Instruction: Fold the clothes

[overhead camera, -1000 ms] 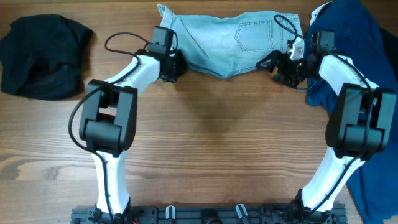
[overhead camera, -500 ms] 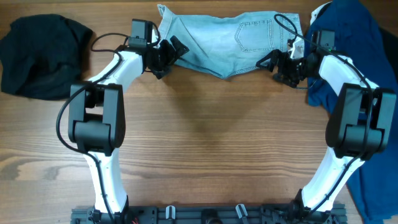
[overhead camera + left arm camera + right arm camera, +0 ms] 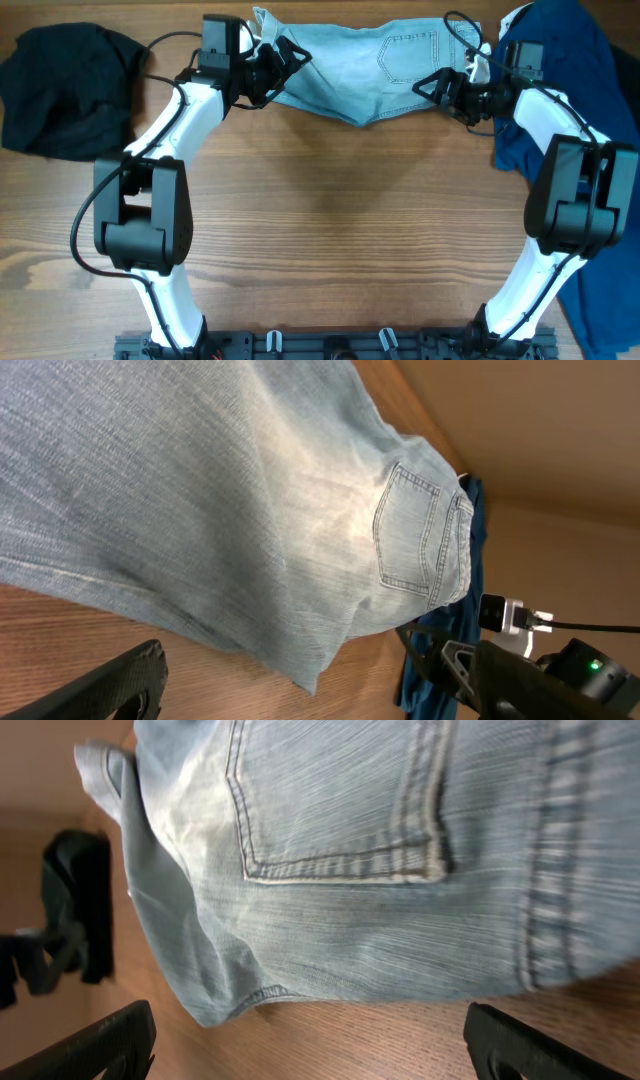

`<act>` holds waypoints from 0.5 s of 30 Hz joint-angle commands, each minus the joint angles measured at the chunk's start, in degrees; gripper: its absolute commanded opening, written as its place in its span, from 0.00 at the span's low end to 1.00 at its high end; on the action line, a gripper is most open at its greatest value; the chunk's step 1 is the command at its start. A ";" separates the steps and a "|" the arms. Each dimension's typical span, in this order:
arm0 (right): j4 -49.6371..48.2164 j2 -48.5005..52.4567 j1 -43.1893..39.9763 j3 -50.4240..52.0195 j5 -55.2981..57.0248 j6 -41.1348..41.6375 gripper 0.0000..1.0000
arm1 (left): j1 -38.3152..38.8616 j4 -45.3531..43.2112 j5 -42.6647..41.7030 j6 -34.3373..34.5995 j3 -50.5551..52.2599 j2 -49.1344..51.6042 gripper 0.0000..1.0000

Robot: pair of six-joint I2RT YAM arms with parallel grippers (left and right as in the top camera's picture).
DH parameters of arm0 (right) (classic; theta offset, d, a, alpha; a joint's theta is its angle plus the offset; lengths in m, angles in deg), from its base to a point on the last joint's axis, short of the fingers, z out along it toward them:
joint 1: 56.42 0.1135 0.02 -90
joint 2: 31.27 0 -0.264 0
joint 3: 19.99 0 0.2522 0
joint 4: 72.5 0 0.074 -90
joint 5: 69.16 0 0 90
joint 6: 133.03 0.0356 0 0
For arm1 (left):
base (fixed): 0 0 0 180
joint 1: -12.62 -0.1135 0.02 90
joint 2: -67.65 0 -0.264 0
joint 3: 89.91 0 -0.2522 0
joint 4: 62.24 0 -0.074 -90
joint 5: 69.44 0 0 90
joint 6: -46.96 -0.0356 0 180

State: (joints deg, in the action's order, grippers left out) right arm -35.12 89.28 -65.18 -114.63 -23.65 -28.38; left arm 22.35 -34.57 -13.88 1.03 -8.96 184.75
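Overhead and wrist views of two arms backing off from a fold. The pale-blue denim shorts (image 3: 350, 70) lie folded in half lengthwise at the 12 o'clock edge of the worktop (image 3: 340, 230), stitched back pocket (image 3: 405, 55) facing up and the waistband (image 3: 570, 850) at their 3 o'clock end. We see the left gripper (image 3: 288, 65) at the shorts' 9 o'clock end and the right gripper (image 3: 432, 85) at the 3 o'clock end, facing each other across the cloth. Both are released, fingers spread wide: in each wrist view the denim fills the field ahead of the parted fingers and nothing is pinched between them. We read this symmetric placement as the end of handling the shorts, with the left gripper just opened and both grippers rising away from the fabric. The black garment (image 3: 65, 90) sits bunched at 10 o'clock and the dark-blue garment (image 3: 565, 60) drapes from 2 o'clock down the 3 o'clock side, partly under the right arm; we judge both to be parked aside and unfolded, leaving the centre for the fold. The dark-blue cloth touches the shorts' waistband end, so a careless grasp there could catch both.
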 commanded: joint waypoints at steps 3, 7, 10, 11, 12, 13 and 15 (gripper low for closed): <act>-3.10 -1.92 -3.78 0.11 1.86 3.96 1.00 | 0.11 1.38 1.55 -1.79 0.17 -0.39 0.98; -4.35 -2.08 -10.54 -3.58 -8.68 1.18 1.00 | 0.11 3.37 1.53 -5.03 0.17 -0.37 0.99; -4.44 -2.08 -14.12 -6.05 -9.66 1.11 1.00 | 0.11 4.35 1.55 -5.11 0.17 -0.37 0.99; -4.59 -2.08 -15.15 -6.60 -10.64 0.20 1.00 | 0.11 4.37 1.55 -5.11 0.17 -0.37 0.99; -4.83 -2.08 -15.87 -6.95 -11.65 -0.26 1.00 | 0.11 4.37 1.53 -5.11 0.17 -0.37 0.99; -5.14 -2.08 -16.35 -7.06 -12.48 -0.37 1.00 | 0.11 4.37 1.55 -5.11 0.17 -0.37 1.00; -5.11 -2.05 -16.61 -7.04 -13.33 -1.05 1.00 | 0.11 4.35 1.55 -5.11 0.17 -0.37 0.99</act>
State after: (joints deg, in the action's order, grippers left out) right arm -40.19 88.84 -82.16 -120.75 -32.48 -26.85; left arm 22.35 -30.26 -12.72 -2.47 -8.90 184.75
